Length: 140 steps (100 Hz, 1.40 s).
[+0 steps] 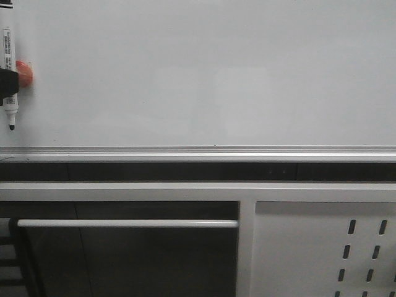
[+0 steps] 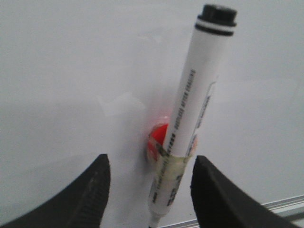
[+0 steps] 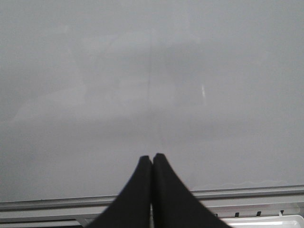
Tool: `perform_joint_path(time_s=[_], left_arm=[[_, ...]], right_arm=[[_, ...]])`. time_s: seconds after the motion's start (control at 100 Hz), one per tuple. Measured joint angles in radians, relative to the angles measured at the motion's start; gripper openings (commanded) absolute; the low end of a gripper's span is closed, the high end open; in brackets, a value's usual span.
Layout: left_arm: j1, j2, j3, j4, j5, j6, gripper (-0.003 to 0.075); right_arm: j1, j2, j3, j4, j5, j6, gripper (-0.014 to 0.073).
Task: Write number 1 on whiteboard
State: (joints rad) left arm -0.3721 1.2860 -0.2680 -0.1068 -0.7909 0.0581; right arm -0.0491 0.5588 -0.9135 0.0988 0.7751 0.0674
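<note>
One marker (image 2: 190,123) on red magnet (image 2: 156,140), whiteboard (image 1: 204,74), left tool (image 2: 149,183) astride.

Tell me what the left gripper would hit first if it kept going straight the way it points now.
Probably the marker pen. It stands between the open fingers of the left gripper, taped to a red holder on the whiteboard. Depth is unclear, but the pen sits ahead of the board surface.

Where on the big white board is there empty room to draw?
Almost all of the whiteboard is bare: everything right of the marker and above the silver rail. Only the far left edge is crowded, where the marker hangs on an orange-red holder, between the open left gripper fingers.
</note>
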Motion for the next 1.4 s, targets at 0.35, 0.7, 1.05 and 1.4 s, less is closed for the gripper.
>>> perform_joint_path(time_s=[0.35, 0.7, 1.05, 1.4], left_arm=[[0.000, 0.045, 0.000, 0.072, -0.036, -0.033, 0.0359], [0.000, 0.045, 0.000, 0.025, -0.040, -0.036, 0.0003], [0.000, 0.048, -0.001, 0.098, -0.038, -0.086, -0.0018], [-0.043, -0.129, -0.001, 0.315, 0.115, -0.088, -0.0018]], right_arm=[[0.000, 0.000, 0.000, 0.000, -0.006, 0.000, -0.0069], [0.000, 0.000, 0.000, 0.000, -0.006, 0.000, -0.0069], [0.000, 0.000, 0.000, 0.000, -0.006, 0.000, -0.0069], [0.000, 0.000, -0.008, 0.073, 0.053, -0.144, -0.0068]])
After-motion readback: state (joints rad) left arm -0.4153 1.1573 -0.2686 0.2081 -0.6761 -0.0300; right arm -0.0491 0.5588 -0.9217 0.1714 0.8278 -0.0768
